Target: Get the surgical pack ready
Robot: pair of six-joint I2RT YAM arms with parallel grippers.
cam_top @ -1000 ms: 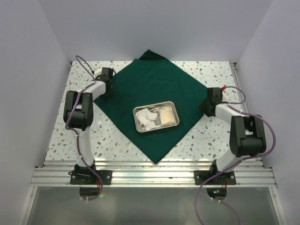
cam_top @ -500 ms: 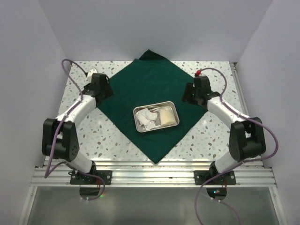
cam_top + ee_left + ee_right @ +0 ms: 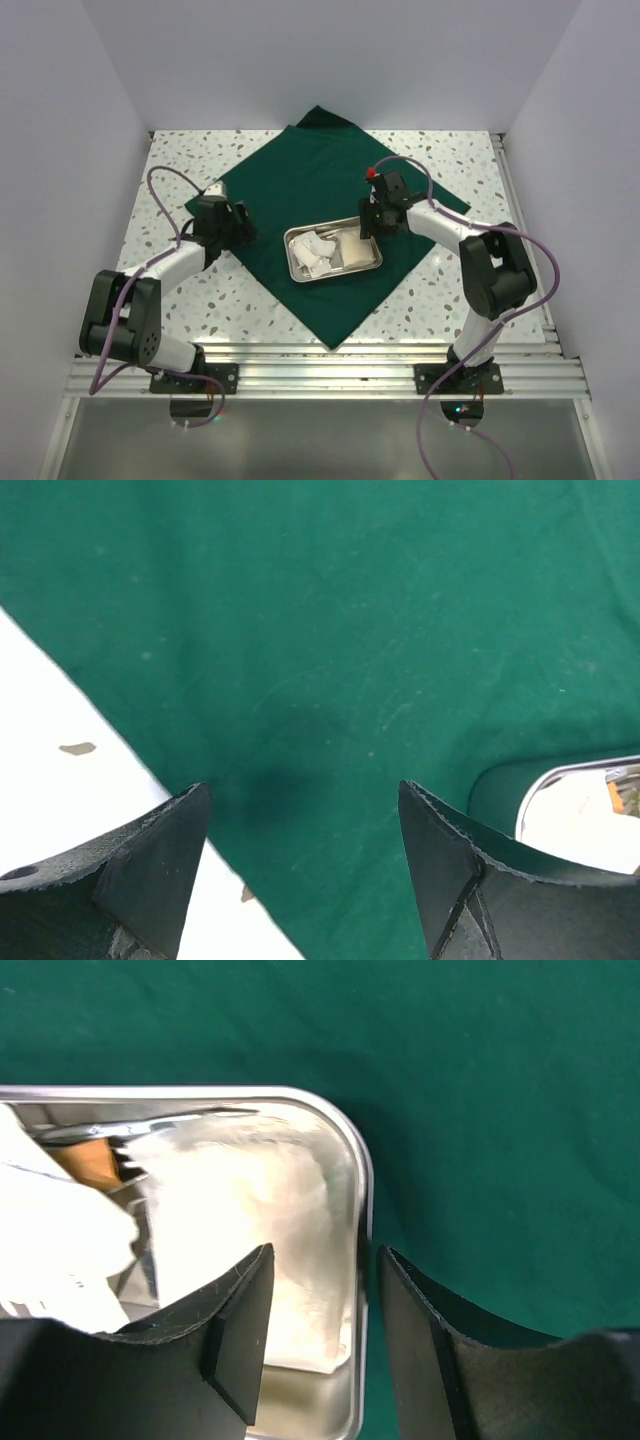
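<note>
Right gripper [image 3: 322, 1260], jaws apart, straddles the steel tray [image 3: 364, 1200] at its short end; use this nearer arm

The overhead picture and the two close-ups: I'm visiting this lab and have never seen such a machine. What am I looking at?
The overhead view shows two jointed robot arms bolted at the near edge of a speckled white table. Each ends in a two-fingered pincer with a camera on its wrist; the close-ups come from those. A large dark green cloth lies spread on the table, with a shiny rectangular steel tray of white gauze pads on it. The left pincer hangs open over the cloth's left edge. The right pincer stands open over the tray's corner, one finger each side of the rim. Neither holds anything.
</note>
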